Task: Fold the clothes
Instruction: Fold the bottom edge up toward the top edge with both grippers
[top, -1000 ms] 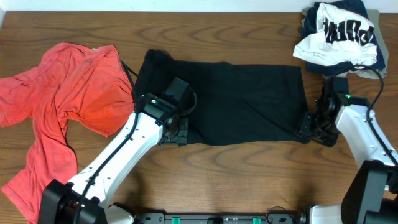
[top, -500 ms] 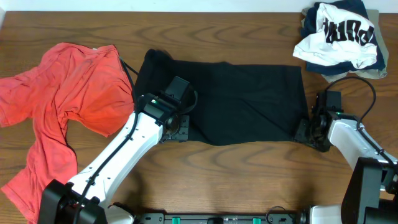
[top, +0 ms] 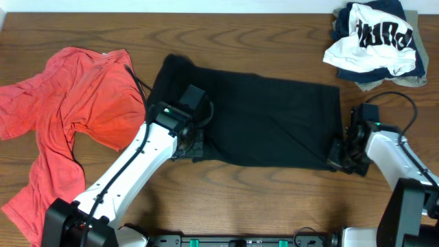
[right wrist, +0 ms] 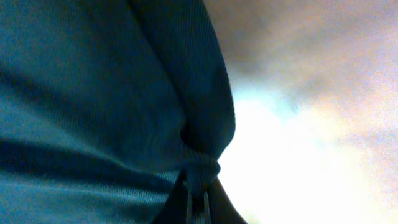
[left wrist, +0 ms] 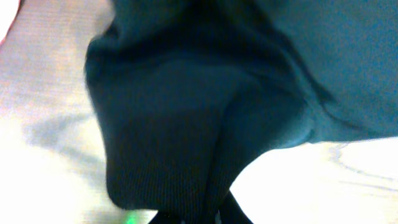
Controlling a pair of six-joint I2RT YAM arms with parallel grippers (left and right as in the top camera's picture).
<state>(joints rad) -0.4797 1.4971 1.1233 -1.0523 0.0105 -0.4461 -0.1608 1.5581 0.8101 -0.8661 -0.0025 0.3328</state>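
Closes right gripper (top: 340,153), open a second ago, on the lower-right corner of black T-shirt (top: 267,120) spread mid-frame, holds left gripper (top: 192,145) clenched on its lower-left edge, risks fabric slipping free if arms lift unevenly.

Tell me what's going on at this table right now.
Two robot arms are working on a black T-shirt spread across the wooden table. The left gripper is pinched shut on its near left edge, and the right gripper is pinched shut on its near right corner. A coral-red T-shirt lies crumpled to the left, untouched, and a heap of other clothes sits in the far right corner.
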